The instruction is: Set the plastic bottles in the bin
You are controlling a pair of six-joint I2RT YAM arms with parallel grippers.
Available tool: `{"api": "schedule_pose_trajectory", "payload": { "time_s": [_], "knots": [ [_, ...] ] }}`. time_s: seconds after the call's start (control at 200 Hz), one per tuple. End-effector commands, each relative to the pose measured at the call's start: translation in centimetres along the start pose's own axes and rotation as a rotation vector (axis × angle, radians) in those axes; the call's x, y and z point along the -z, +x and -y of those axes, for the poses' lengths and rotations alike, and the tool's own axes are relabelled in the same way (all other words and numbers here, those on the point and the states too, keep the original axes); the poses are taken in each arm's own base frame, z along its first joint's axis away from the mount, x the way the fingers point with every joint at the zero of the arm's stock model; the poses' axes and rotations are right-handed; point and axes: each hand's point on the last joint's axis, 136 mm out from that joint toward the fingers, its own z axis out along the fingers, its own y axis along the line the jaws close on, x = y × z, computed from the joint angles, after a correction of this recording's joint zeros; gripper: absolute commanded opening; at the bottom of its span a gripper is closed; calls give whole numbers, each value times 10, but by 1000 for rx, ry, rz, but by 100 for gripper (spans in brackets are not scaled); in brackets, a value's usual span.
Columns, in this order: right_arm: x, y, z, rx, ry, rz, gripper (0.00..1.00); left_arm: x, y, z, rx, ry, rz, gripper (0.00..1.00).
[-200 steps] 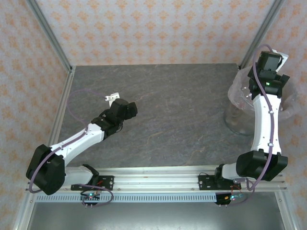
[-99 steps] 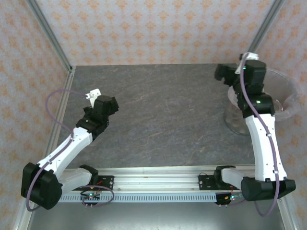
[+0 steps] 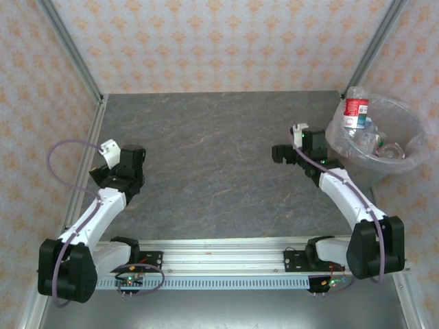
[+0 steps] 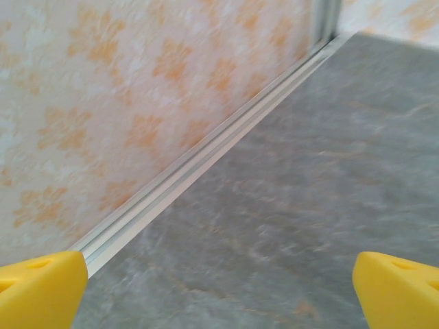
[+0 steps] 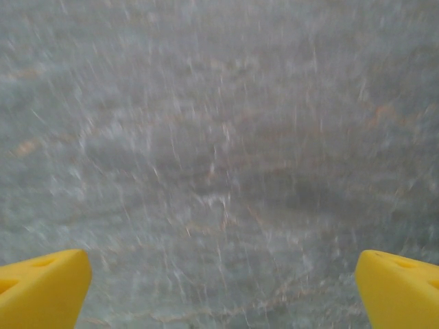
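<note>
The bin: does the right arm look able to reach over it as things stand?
Probably yes. The bin stands beside the right gripper, which is open and empty. A red-labelled bottle at its rim might get bumped.

In the left wrist view the left claw (image 4: 219, 295) is cut by the bottom edge. Its yellow fingertips (image 4: 41, 291) sit in the lower corners and the rest lies beyond the frame. The right claw (image 5: 219, 291) is cropped the same way in the right wrist view, where the bench (image 5: 219, 137) is smeared with blur, its veining streaked.

From above, at upper right, the plastic bottles (image 3: 374, 140) in the bin (image 3: 405, 116) jumble behind the crinkly liner (image 3: 411, 154). Apart from one red-labelled bottle (image 3: 355, 110), their count and caps cannot be told. The right arm (image 3: 343, 192) partly hides the bin's foot.
</note>
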Motion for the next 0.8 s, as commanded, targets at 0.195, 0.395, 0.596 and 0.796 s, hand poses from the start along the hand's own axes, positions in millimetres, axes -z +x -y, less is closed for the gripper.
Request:
{"api": "schedule_pose_trajectory", "payload": {
  "time_s": [0.195, 0.395, 0.596, 0.796],
  "knots": [
    [-42, 34, 30, -47, 111, 96, 99, -29, 15, 56, 63, 265, 90, 100],
    [-44, 20, 36, -63, 109, 183, 99, -32, 13, 108, -48, 467, 118, 99],
    [-38, 9, 42, -54, 127, 286, 99, -21, 35, 137, -145, 604, 154, 100],
    [-23, 11, 57, -85, 170, 426, 99, -30, 29, 121, -102, 456, 174, 100]
  ]
}}
